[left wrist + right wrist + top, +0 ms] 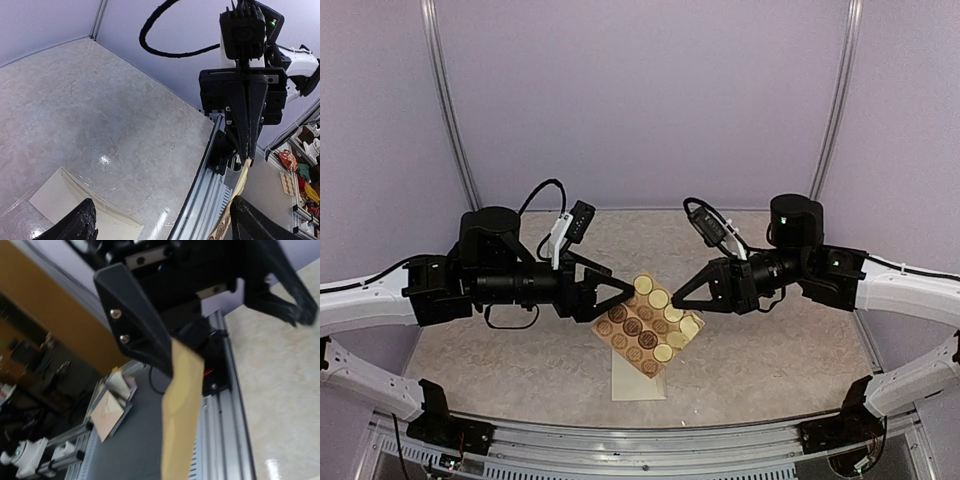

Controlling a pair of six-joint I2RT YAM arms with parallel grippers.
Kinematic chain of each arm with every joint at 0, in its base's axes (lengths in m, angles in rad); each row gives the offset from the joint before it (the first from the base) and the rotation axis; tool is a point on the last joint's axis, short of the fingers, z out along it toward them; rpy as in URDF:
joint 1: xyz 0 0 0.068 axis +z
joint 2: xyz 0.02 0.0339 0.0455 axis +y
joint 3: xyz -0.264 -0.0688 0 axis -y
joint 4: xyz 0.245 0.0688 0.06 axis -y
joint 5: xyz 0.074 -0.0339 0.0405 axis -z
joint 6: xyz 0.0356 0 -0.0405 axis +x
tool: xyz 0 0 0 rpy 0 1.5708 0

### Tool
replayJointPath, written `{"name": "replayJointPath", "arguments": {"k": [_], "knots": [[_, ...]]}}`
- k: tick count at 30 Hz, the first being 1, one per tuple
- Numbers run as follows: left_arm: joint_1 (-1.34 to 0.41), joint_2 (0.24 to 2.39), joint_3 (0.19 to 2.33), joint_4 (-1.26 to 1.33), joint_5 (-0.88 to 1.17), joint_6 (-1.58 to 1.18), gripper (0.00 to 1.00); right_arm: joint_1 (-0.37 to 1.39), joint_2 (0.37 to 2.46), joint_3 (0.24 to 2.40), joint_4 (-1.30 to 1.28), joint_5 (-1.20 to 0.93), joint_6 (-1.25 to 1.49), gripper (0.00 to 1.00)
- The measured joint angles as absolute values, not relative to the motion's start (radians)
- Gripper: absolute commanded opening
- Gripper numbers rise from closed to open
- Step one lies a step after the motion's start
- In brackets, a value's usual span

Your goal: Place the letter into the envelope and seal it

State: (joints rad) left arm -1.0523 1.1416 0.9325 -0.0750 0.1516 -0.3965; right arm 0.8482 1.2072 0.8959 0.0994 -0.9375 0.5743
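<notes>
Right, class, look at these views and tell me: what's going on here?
The right gripper is shut on the sticker sheet, holding it up in the air between the two arms. The left gripper is open right beside the sheet and is not gripping it. The envelope lies flat on the table underneath, and neither gripper touches it.

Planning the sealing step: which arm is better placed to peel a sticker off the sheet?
Left, probably. The left gripper is open and empty beside the sticker sheet, while the right gripper is shut on that sheet, holding it up over the envelope.
</notes>
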Motion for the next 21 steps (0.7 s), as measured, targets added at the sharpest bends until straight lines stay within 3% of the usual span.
{"name": "replayJointPath", "arguments": {"k": [3, 6, 13, 16, 17, 21], "knots": [[-1.053, 1.141, 0.937, -0.101, 0.224, -0.381, 0.67, 0.876, 1.249, 0.930, 0.071, -0.948, 0.544, 0.00], [-1.056, 1.137, 0.937, -0.103, 0.291, -0.373, 0.57, 0.884, 1.275, 0.945, 0.048, -0.950, 0.525, 0.00], [-1.065, 1.116, 0.906, -0.064, 0.381, -0.389, 0.60, 0.886, 1.281, 0.955, 0.033, -0.946, 0.513, 0.00], [-1.075, 1.120, 0.894, -0.060, 0.383, -0.392, 0.55, 0.886, 1.281, 0.955, 0.033, -0.945, 0.513, 0.00], [-1.078, 1.123, 0.892, -0.060, 0.384, -0.393, 0.51, 0.886, 1.281, 0.955, 0.033, -0.945, 0.513, 0.00], [-1.089, 1.140, 0.891, -0.048, 0.392, -0.399, 0.11, 0.886, 1.281, 0.955, 0.033, -0.942, 0.513, 0.00]]}}
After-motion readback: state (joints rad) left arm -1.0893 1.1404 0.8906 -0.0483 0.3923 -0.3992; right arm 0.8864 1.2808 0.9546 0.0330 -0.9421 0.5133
